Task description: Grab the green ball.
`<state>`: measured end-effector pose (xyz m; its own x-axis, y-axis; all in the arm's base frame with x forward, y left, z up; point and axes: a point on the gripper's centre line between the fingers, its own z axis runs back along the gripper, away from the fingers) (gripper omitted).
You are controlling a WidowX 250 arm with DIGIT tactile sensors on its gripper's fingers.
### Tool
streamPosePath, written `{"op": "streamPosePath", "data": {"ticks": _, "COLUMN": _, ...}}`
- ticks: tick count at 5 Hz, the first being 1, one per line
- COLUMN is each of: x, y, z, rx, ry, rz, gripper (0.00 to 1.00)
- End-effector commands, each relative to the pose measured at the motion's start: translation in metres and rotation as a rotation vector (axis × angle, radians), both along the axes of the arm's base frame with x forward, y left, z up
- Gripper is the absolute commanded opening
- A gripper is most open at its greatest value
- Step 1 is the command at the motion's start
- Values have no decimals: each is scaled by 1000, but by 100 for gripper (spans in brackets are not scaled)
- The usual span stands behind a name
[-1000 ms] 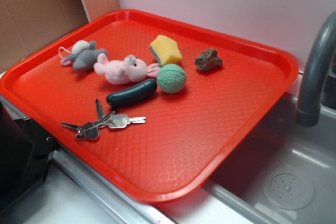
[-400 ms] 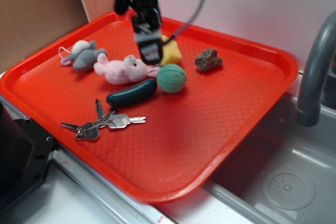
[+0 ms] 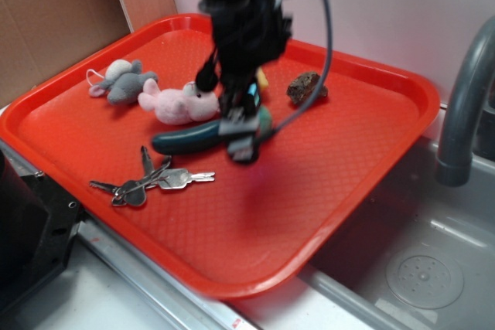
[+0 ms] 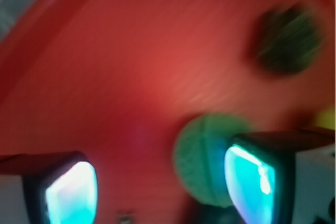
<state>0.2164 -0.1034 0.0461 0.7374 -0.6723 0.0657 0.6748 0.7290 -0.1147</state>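
A pale wall [image 3: 387, 5] stands at the far side, brown cardboard [image 3: 54, 21] far left, a grey sink [image 3: 418, 260] near right.

The arm [image 3: 240, 28] is reaching down from the top centre of the exterior frame, the gripper [image 3: 240, 133] pointing downward near mid-frame. In the blurred wrist view its fingers [image 4: 252, 179] are standing wide apart.

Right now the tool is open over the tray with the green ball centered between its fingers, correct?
Not centered. In the wrist view the green ball sits off to one side, partly behind one of the fingers. The tool is open over the tray.
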Motion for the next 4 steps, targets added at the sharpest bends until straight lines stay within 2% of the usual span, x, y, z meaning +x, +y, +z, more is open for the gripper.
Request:
{"op": "streamPosePath", "data": {"ticks": 1, "x": -4, "y": -14, "z": 8, "rx": -17, "ry": -33, "rz": -9, "gripper": 100}}
{"op": "streamPosePath", "data": {"ticks": 2, "x": -4, "y": -14, "z": 8, "rx": -17, "ry": -33, "rz": -9, "gripper": 100}}
{"op": "streamPosePath", "data": {"ticks": 3, "x": 46, "y": 36, "z": 29, "rx": 3, "ry": -60, "rz": 32, "gripper": 100}}
{"op": "streamPosePath", "data": {"ticks": 4, "x": 73, "y": 87, "z": 50, "rx": 17, "ry": -117, "rz": 69, "gripper": 100}}
